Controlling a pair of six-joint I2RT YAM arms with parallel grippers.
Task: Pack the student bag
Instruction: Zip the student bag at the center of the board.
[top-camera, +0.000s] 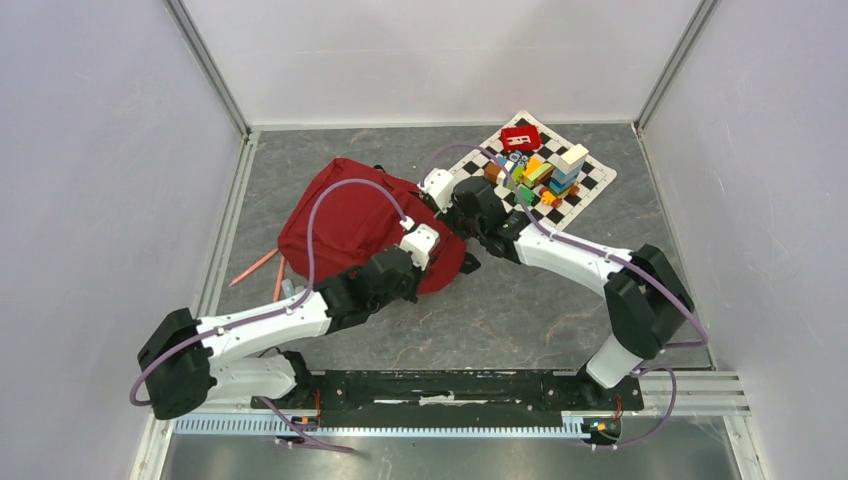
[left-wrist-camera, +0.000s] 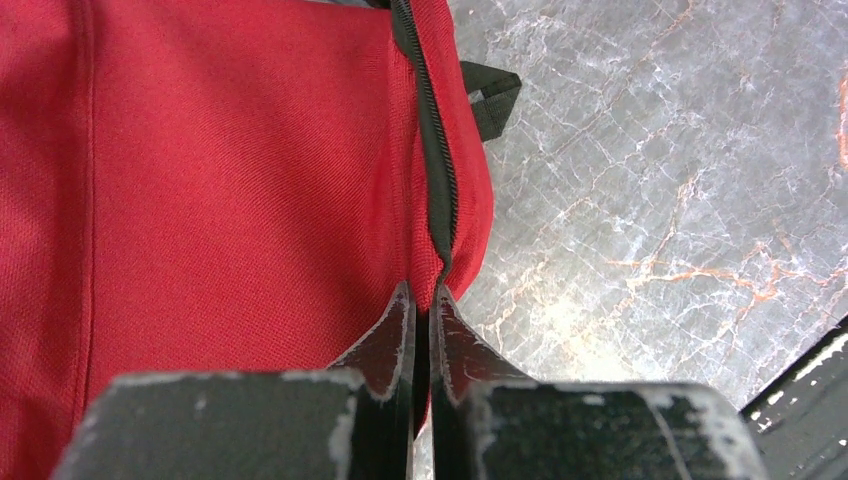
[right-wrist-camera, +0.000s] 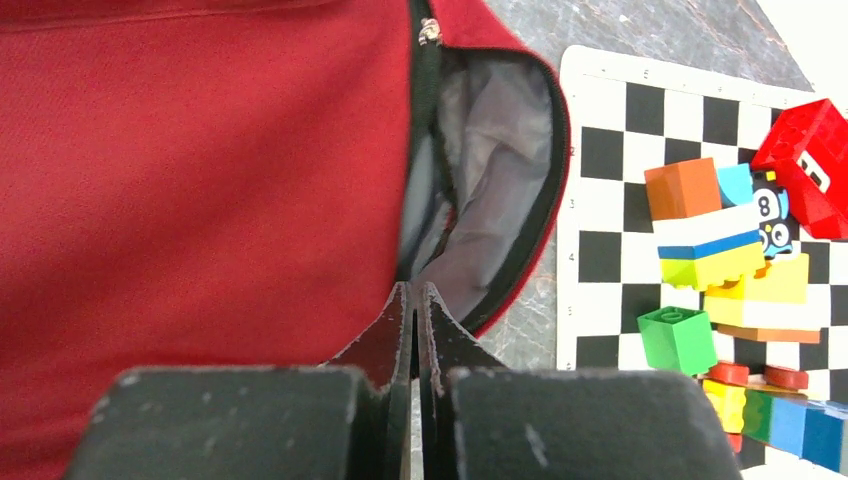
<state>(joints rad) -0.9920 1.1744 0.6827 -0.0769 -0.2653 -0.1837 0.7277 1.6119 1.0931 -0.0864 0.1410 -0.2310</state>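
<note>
On veined grey tabletop (top-camera: 520, 310) lies the woven dark-red student bag (top-camera: 345, 220).

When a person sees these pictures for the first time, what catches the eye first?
First, the big red student bag, lying left of centre on the grey table with its zipper partly open. Then the bright toy blocks, heaped on a checkered mat toward the far right.

White arm links (top-camera: 265, 325), black joints (top-camera: 640, 300), looping lilac cables (top-camera: 312, 230), scuffed black claw fingers (left-wrist-camera: 395, 340), black base rail (top-camera: 450, 390)
</note>
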